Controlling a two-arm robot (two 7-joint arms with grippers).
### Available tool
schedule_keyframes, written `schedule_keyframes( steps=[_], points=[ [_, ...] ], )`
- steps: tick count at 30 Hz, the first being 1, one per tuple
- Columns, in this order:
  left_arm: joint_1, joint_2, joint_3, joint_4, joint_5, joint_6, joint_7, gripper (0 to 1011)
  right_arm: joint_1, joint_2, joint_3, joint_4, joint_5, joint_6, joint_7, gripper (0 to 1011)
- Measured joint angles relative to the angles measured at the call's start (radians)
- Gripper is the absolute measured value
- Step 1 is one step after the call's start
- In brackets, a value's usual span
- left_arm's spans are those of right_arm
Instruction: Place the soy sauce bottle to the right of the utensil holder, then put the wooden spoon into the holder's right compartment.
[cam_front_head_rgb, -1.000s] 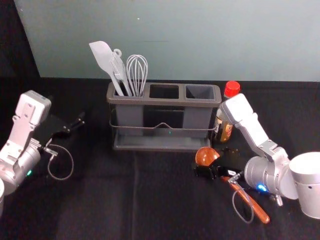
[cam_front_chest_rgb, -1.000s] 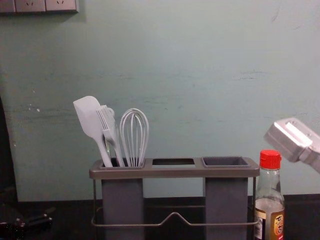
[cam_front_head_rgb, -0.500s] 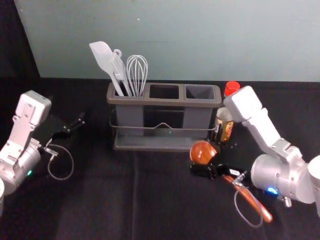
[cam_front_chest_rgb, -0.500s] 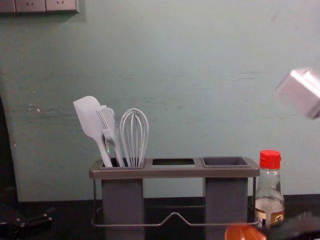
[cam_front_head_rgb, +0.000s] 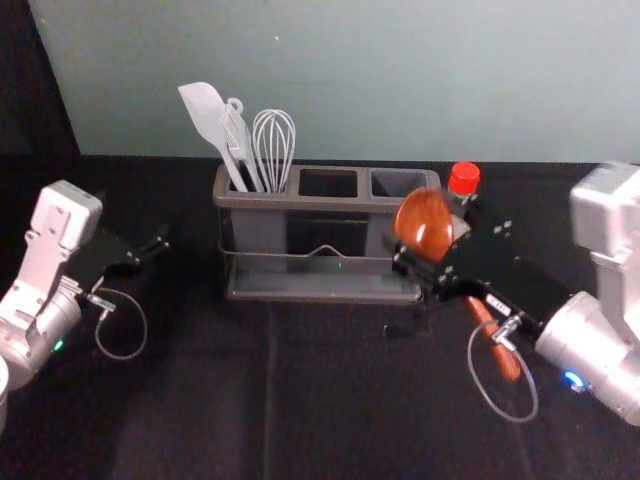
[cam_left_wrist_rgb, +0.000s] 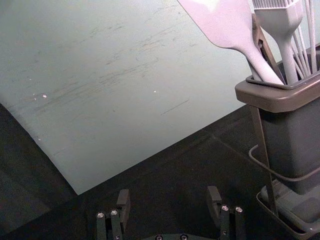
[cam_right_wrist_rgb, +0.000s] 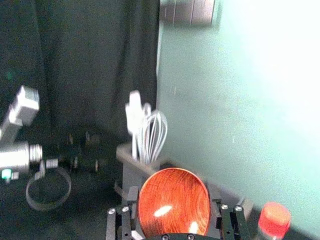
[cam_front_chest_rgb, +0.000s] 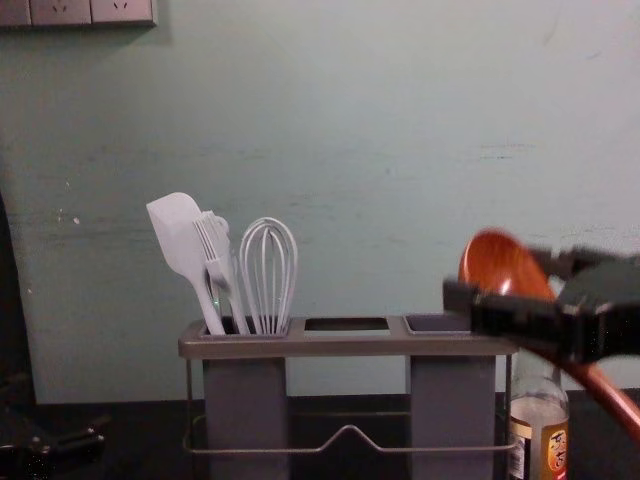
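The right arm slants in, right hand snug on the raised red-brown wooden spoon, bowl up. Near the black bench's back edge, the red-capped glass soy sauce bottle stands right of the grey plastic utensil holder; the left hand idles wide open.

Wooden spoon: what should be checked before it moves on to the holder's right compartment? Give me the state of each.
1. Spoon held off the table by the right gripper: ok.
2. Grip firm enough not to slip: cannot tell.
3. Spoon upright, handle down: not ok; bowl up, but the handle slants down and away to the right.
4. Handle end over the right compartment: not ok, it is off to the right.
5. Soy sauce bottle standing right of the holder: ok.
6. Left gripper out of the way: ok, left of the holder, open.
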Motion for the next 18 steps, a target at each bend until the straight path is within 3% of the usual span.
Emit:
schedule_keyframes(
  steps=[3,7,10,18],
  points=[
    [0.000,0.000,0.000,0.000,0.000,0.000,0.000,1005,-0.018,-0.012,0.014,0.021,0.028,-0.160,0.003,838],
    [0.000,0.000,0.000,0.000,0.000,0.000,0.000,1005,-0.028,-0.022,0.021,0.040,0.050,-0.289,0.009,838],
    [0.000,0.000,0.000,0.000,0.000,0.000,0.000,1005,-0.030,-0.026,0.021,0.049,0.063,-0.339,0.010,837],
    [0.000,0.000,0.000,0.000,0.000,0.000,0.000,1005,-0.026,-0.022,0.016,0.054,0.073,-0.342,0.006,838]
  ],
)
